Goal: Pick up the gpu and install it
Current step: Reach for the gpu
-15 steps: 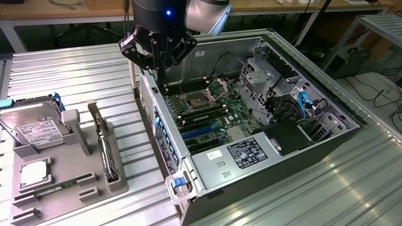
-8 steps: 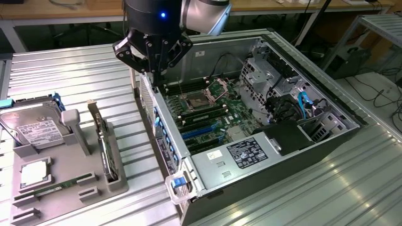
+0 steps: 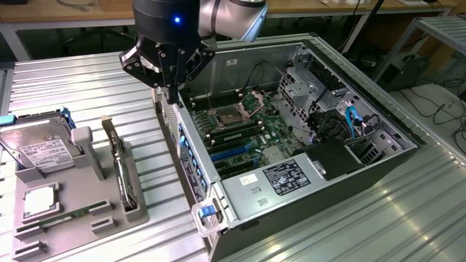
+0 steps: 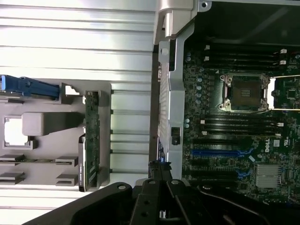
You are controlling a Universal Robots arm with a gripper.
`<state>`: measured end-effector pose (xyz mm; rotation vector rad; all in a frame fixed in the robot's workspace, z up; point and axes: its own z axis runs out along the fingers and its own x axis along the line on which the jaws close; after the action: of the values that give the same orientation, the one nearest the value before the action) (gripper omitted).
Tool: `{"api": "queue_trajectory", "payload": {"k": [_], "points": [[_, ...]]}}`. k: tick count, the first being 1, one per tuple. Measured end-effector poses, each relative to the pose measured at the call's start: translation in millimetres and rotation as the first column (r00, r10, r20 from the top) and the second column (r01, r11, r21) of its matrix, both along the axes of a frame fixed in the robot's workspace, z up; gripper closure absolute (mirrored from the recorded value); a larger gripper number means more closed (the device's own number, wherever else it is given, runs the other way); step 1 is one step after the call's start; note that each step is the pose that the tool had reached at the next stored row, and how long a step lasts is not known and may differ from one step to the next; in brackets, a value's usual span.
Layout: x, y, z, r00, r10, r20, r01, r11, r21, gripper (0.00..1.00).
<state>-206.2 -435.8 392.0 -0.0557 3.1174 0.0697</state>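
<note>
Gripper (image 3: 172, 95): fingers together, poised over computer case (image 3: 306, 224) wall nearest grey holder (image 3: 80, 218) | gpu (image 3: 121, 164): upright on edge in grey holder, beside computer case, apart from gripper.

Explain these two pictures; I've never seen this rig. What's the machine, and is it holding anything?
It is one robot arm ending in a gripper, jaws shut on nothing I can see. One picture comes from a camera off the arm, looking down at the metal table; the other from a camera on the wrist. On the table sit an open computer case and a grey holder. The gpu stands on edge in that holder, near a hard drive. The gripper hangs above the case wall that faces the holder.
</note>
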Motion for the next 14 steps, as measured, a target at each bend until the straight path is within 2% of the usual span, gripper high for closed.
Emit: {"api": "queue_trajectory", "payload": {"k": [14], "points": [[-29.4, -5.6, -0.8, 0.9998, 0.019, 0.0000, -0.019, 0.9998, 0.0000, 0.89]]}}
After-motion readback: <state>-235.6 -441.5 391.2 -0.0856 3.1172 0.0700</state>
